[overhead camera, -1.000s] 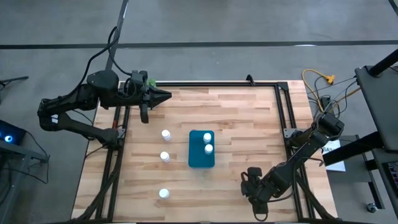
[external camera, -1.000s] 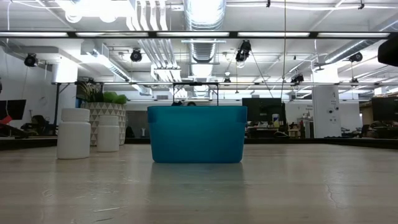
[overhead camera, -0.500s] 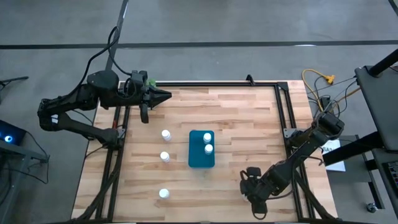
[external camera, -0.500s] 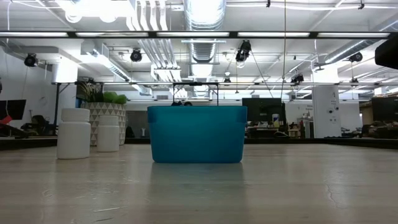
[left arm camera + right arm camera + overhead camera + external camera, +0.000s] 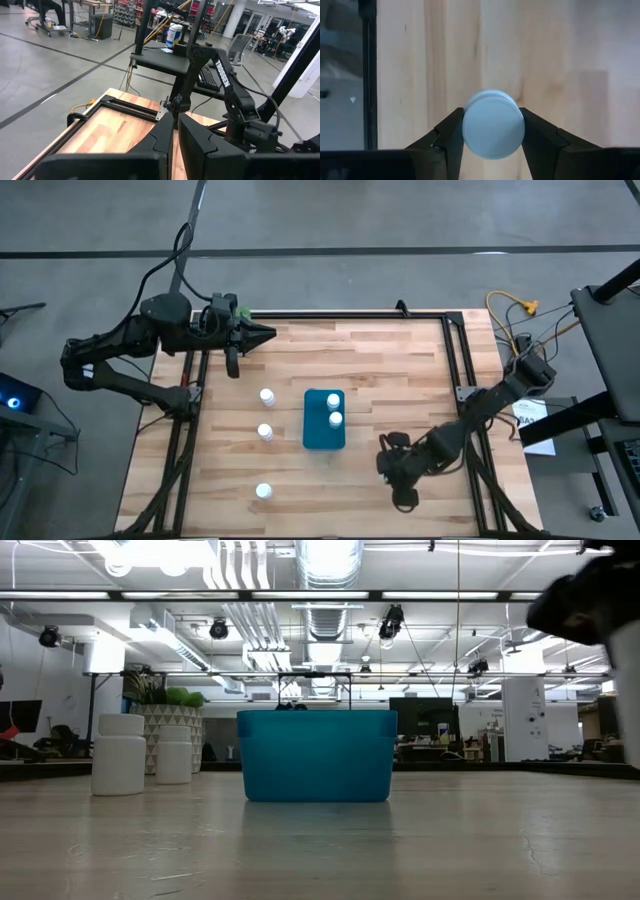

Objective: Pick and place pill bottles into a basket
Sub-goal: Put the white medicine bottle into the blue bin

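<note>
**High view: right pincer carries a bottle toward the basket**

High view: the right pincer (image 5: pixel 400 480) hangs over the near right part of the desk (image 5: pixel 400 370). The basket (image 5: pixel 324 420) lies well off toward the desk's middle from it, with two pill bottles (image 5: pixel 334 410) already inside. Three loose bottles (image 5: pixel 265 432) stand beyond the basket, on its far side from this pincer. The left pincer (image 5: pixel 262 333) waits at the far left corner. Judged from this, the step in hand is the carry; the next move calls for travel over the basket's open part and a release clear of the two bottles inside.

Low view: the basket (image 5: pixel 317 768) stands mid-desk. A dark mass enters at the upper right, likely the right arm, too blurred to read.

Left wrist view: the left pincer (image 5: pixel 175 145) has its fingers pressed together, holding nothing.

Right wrist view: the right pincer (image 5: pixel 492 131) is parted just the width of a held bottle (image 5: pixel 493 124), both fingers (image 5: pixel 451 136) touching its sides, the desk below.
</note>
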Robot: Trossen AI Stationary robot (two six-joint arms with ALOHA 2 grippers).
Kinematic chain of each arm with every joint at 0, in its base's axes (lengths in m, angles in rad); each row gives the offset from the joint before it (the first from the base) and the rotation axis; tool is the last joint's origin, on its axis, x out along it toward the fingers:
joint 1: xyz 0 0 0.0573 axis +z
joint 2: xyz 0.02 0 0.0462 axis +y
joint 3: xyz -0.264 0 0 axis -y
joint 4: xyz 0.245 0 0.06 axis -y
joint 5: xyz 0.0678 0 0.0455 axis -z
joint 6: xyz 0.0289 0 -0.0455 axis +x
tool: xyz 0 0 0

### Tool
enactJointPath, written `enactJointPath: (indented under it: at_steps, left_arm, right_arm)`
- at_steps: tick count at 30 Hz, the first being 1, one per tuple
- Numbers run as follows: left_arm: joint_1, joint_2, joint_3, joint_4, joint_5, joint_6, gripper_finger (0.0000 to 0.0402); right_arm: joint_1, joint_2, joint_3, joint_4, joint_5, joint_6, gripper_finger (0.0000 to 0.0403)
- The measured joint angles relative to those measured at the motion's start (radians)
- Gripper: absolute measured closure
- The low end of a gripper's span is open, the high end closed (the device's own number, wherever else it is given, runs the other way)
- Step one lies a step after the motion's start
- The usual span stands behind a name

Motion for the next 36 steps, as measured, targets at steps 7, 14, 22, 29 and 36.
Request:
enactJointPath:
  at_steps: [7, 14, 22, 29, 36]
  left_arm:
    - [0.000, 0.000, 0.000, 0.000, 0.000, 0.000, 0.0391]
    - [0.000, 0.000, 0.000, 0.000, 0.000, 0.001, 0.0391]
    - [0.000, 0.000, -0.001, -0.001, 0.000, 0.001, 0.0391]
    - [0.000, 0.000, -0.001, -0.003, 0.000, 0.001, 0.0391]
    - [0.000, 0.000, -0.002, -0.004, 0.000, 0.001, 0.0391]
  right_arm:
    - [-0.092, -0.086, 0.000, -0.003, 0.018, -0.058, 0.0253]
    - [-0.187, -0.169, 0.001, 0.037, 0.021, -0.119, 0.0253]
    - [-0.293, -0.198, 0.002, 0.082, -0.043, -0.173, 0.0253]
    - [-0.363, -0.151, 0.110, 0.082, -0.080, -0.323, 0.0253]
    - [-0.434, -0.010, 0.294, -0.042, -0.082, -0.465, 0.0253]
